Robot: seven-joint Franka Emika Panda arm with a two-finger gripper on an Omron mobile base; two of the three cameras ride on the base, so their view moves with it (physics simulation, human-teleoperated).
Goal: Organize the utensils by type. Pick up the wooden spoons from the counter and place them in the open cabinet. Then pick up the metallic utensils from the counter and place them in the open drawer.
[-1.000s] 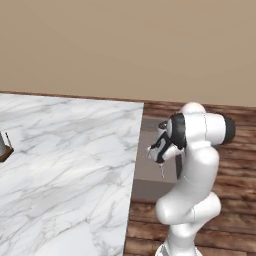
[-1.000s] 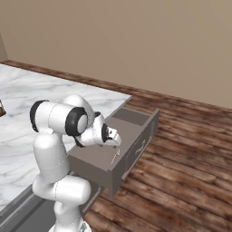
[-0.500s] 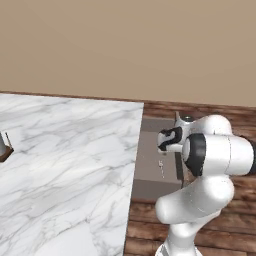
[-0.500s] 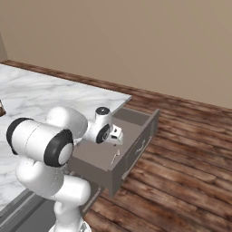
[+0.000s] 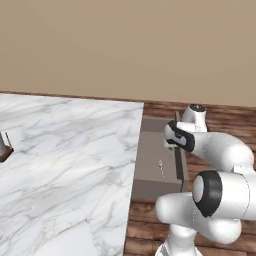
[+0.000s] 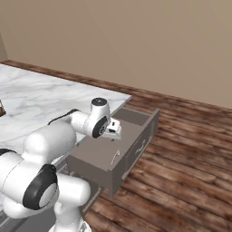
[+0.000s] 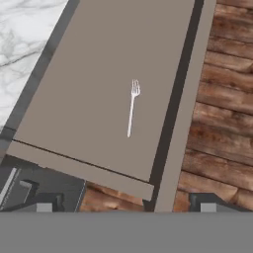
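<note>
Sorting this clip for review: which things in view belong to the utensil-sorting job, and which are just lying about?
Job:
fork, lying flat in the drawer
drawer, open
counter
gripper, open above the drawer, holding nothing

Lying about:
brown object at the counter's far left edge, too cut off to identify

Rendered kitchen.
Marked by marble worktop (image 5: 65, 150), open drawer (image 7: 99, 99) holding a fork (image 7: 132, 106), plank floor (image 6: 181, 149), plain beige wall (image 5: 125, 45).

fork (image 7: 132, 108) in drawer (image 7: 89, 74), counter (image 7: 24, 29) beside
</note>
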